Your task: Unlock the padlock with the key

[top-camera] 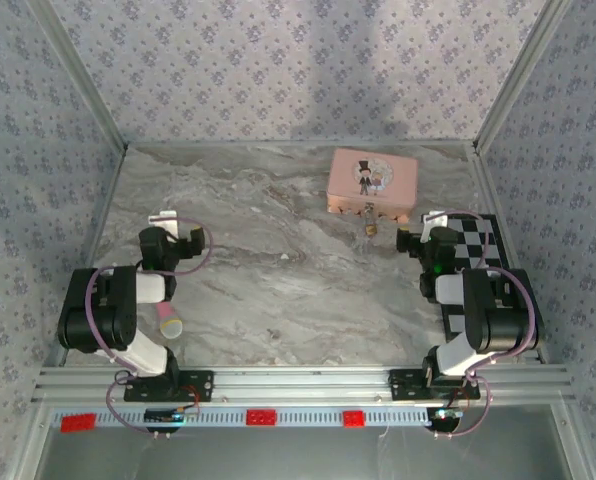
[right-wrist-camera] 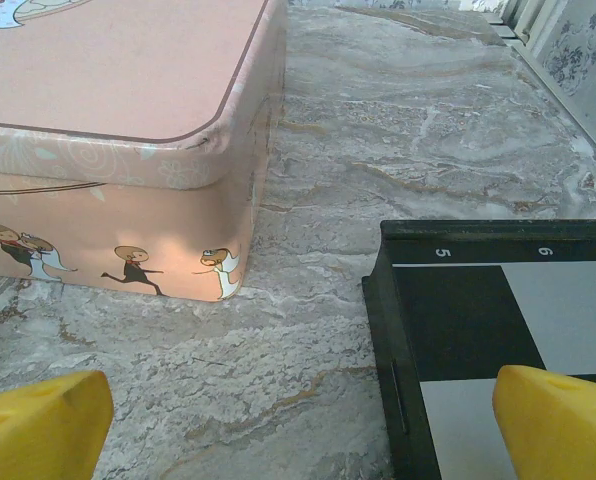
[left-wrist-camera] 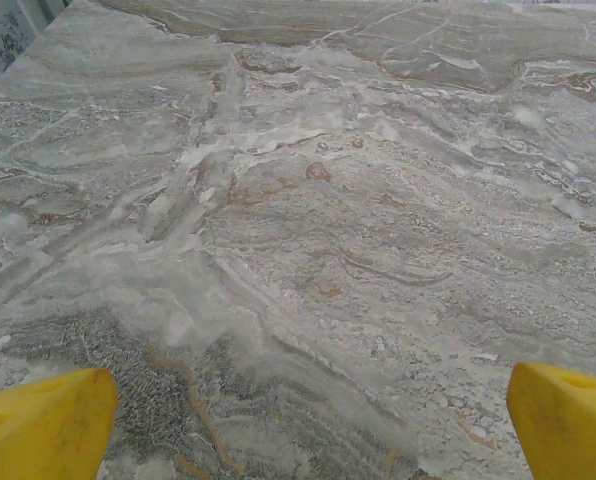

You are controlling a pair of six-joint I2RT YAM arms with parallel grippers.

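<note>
While the left gripper (left-wrist-camera: 308,425) hangs wide open over the bare table (left-wrist-camera: 328,200) and the right gripper (right-wrist-camera: 303,425) gapes empty by the checkered board (right-wrist-camera: 538,320), we find the padlock (top-camera: 371,229), as far as we can tell, just before the pink tin (top-camera: 373,178).

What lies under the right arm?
A black-and-white checkerboard lies flat on the table there. The right arm covers much of it, hiding that part.
</note>
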